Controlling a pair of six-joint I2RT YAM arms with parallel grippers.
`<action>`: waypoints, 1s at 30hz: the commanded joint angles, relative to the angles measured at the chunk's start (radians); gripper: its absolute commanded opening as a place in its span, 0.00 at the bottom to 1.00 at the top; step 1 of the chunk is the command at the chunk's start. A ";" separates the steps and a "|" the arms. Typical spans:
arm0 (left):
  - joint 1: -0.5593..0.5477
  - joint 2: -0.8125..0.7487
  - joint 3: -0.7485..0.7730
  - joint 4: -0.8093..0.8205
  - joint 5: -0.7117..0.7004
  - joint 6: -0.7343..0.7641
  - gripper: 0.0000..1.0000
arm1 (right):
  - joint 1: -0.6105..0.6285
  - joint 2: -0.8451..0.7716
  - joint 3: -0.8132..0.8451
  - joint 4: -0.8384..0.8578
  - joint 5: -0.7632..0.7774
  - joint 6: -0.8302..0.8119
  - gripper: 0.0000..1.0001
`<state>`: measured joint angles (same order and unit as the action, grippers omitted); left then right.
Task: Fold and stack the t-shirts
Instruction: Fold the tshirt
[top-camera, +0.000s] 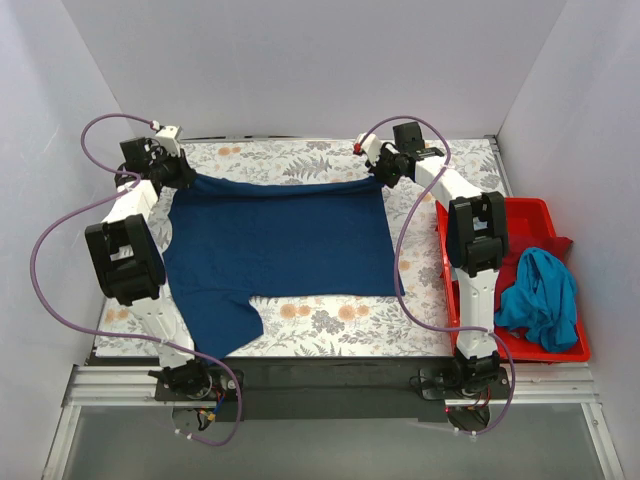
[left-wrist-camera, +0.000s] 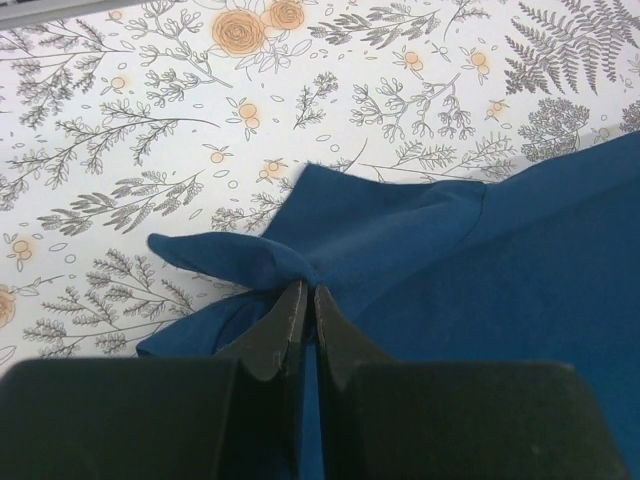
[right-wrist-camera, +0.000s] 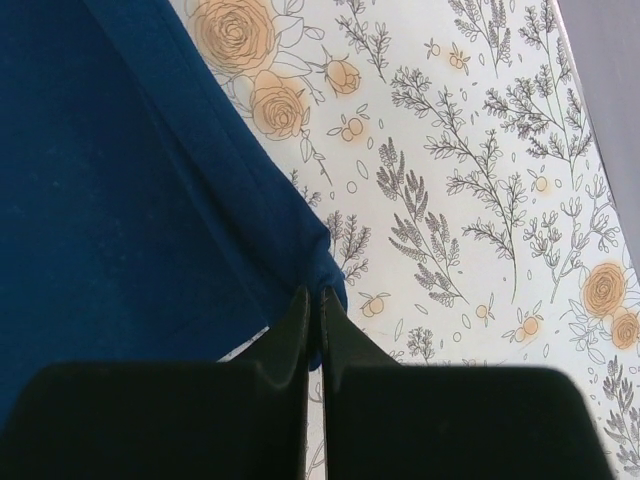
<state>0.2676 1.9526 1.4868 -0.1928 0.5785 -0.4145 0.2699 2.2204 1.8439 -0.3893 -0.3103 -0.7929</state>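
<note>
A navy blue t-shirt (top-camera: 275, 250) lies spread across the floral table cover, its sleeve hanging toward the front left. My left gripper (top-camera: 183, 176) is shut on the shirt's far left corner; in the left wrist view the cloth (left-wrist-camera: 300, 250) bunches at the closed tips (left-wrist-camera: 306, 292). My right gripper (top-camera: 381, 178) is shut on the far right corner; in the right wrist view the cloth edge (right-wrist-camera: 325, 262) is pinched between the tips (right-wrist-camera: 315, 295). A teal-blue t-shirt (top-camera: 540, 297) lies crumpled in the red bin. A red t-shirt (top-camera: 555, 247) shows under it.
The red plastic bin (top-camera: 510, 215) stands at the table's right edge beside the right arm. The floral table cover (top-camera: 330, 320) shows along the front and back of the navy shirt. White walls enclose the table on three sides.
</note>
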 joint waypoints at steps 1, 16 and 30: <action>0.010 -0.107 -0.051 0.030 -0.023 0.043 0.00 | -0.005 -0.088 -0.032 0.004 -0.024 -0.038 0.01; 0.033 -0.167 -0.197 0.016 -0.077 0.095 0.00 | -0.003 -0.179 -0.218 -0.003 -0.035 -0.081 0.01; 0.035 -0.090 -0.296 -0.005 -0.184 0.129 0.00 | 0.029 -0.143 -0.239 -0.036 0.011 -0.123 0.01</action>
<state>0.2943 1.8618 1.1862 -0.1936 0.4381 -0.3073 0.2920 2.1006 1.6085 -0.4038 -0.3153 -0.8902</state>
